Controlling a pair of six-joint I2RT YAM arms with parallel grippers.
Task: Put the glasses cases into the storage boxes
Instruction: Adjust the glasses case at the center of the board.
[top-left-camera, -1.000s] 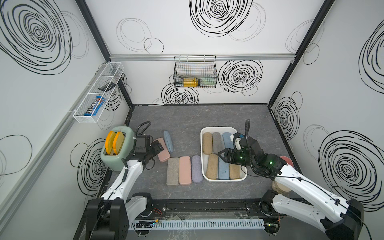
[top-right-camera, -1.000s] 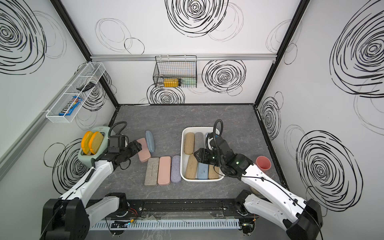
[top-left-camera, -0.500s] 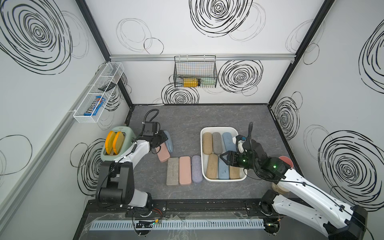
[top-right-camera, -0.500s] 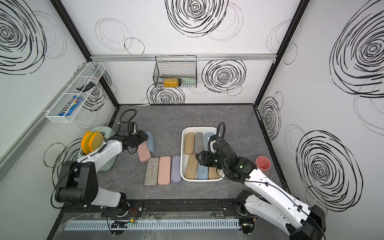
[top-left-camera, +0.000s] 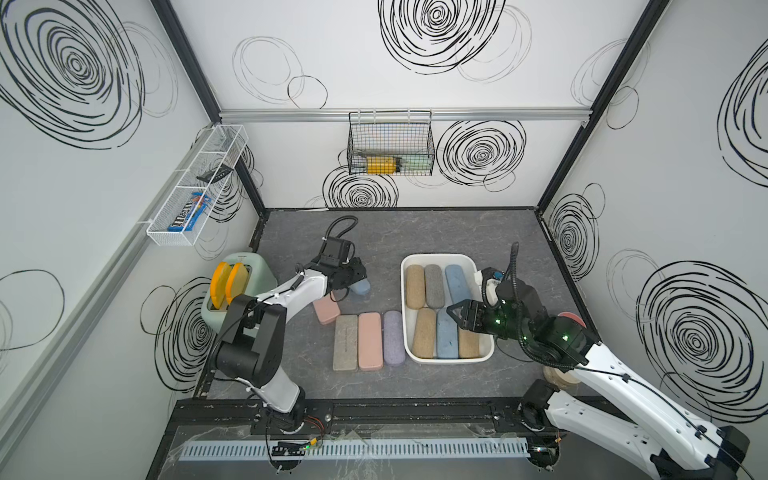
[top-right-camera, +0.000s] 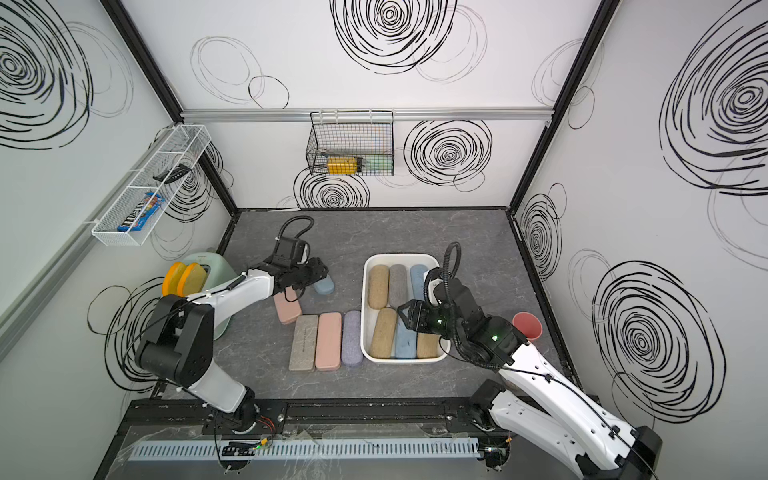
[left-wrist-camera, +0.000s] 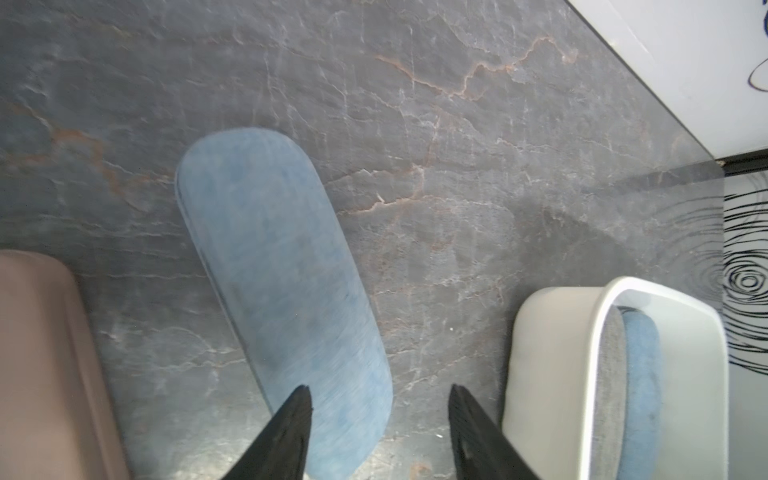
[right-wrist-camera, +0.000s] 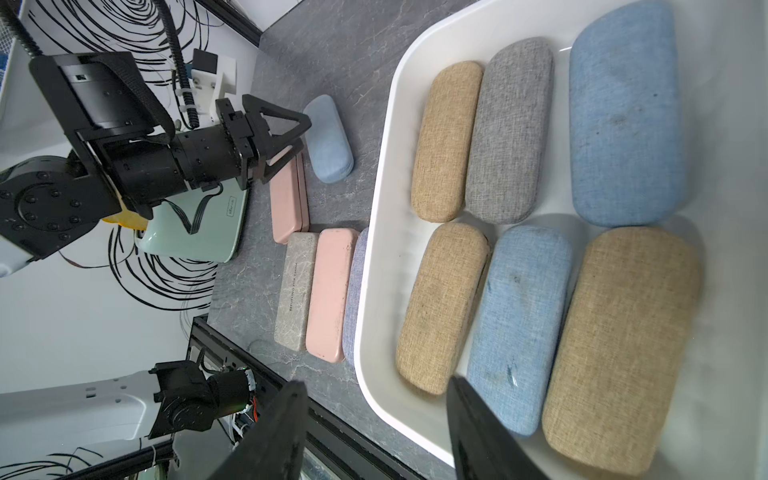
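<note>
Overhead, grey marbled tabletop (top-left-camera: 415, 232), swirl-marked walls (top-left-camera: 353, 62), white tub (top-left-camera: 438, 257)

A robot lab test cell — swirl-printed white panels (top-left-camera: 353, 54), a black frame (top-left-camera: 606, 83), a base rail (top-left-camera: 415, 411).

Left arm (top-left-camera: 291, 291) extended forward and inward, elbow raised, forearm sloping down. We see the left gripper (left-wrist-camera: 380, 395) angled downward, jaws slightly parted. Right arm (top-left-camera: 615, 374) stretched inward from its base, wrist bent; right gripper (right-wrist-camera: 376, 386) aims leftward, jaws parted too (both dark tips show in its wrist view).
</note>
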